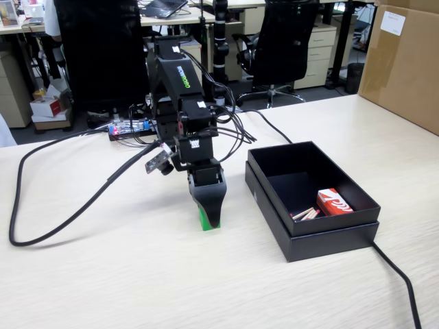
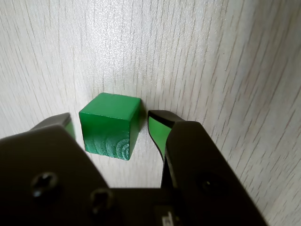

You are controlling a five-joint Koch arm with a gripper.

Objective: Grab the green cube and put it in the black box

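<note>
The green cube (image 2: pixel 112 123) rests on the pale wooden table, between the two green-padded fingers of my gripper (image 2: pixel 113 121). The jaws are open, one on each side of the cube with a small gap at both sides. In the fixed view the gripper (image 1: pixel 207 221) points straight down at the table, and only a green sliver of the cube (image 1: pixel 203 218) shows at its tip. The black box (image 1: pixel 274 200) stands on the table to the right of the gripper, a short way off.
Inside the box lie a red-and-white packet (image 1: pixel 334 201) and some thin sticks (image 1: pixel 305 214). A black cable (image 1: pixel 62 205) loops across the table on the left; another cable (image 1: pixel 401 277) runs from under the box. A large brown carton (image 1: pixel 405 62) stands at the far right.
</note>
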